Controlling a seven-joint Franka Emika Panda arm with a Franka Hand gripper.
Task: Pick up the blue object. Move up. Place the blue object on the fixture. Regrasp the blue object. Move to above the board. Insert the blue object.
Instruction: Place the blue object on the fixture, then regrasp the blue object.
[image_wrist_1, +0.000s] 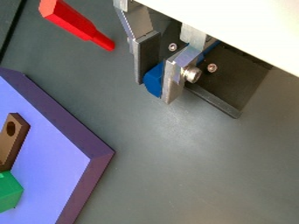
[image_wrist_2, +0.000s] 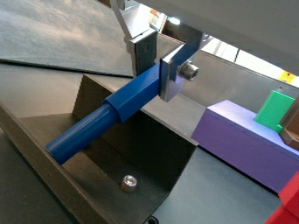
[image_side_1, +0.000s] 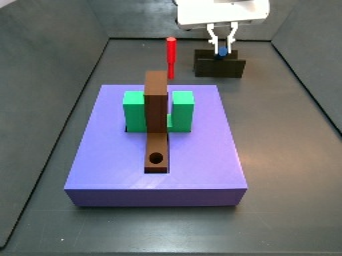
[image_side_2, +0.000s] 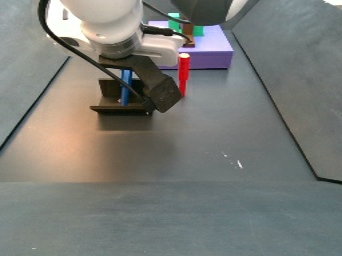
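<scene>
My gripper (image_side_1: 218, 48) is at the far right of the floor, just over the fixture (image_side_1: 221, 67), also seen in a side view (image_side_2: 123, 107). Its silver fingers are shut on the blue object (image_wrist_2: 100, 122), clamping its thicker upper end. In a wrist view the gripper (image_wrist_2: 156, 77) holds the peg tilted, with its round lower end down in the fixture's recess (image_wrist_2: 135, 162). The peg shows as a blue stub between the fingers in a wrist view (image_wrist_1: 152, 81) and as a slim bar in a side view (image_side_2: 126, 86). The board (image_side_1: 120, 170) lies in the middle, apart from the gripper.
A red peg (image_side_1: 171, 50) stands upright on the floor between the board and the fixture, close to the gripper. The board carries a green block (image_side_1: 134, 110) and a brown strip (image_side_1: 156, 125) with a round hole near its front end. Dark walls ring the floor.
</scene>
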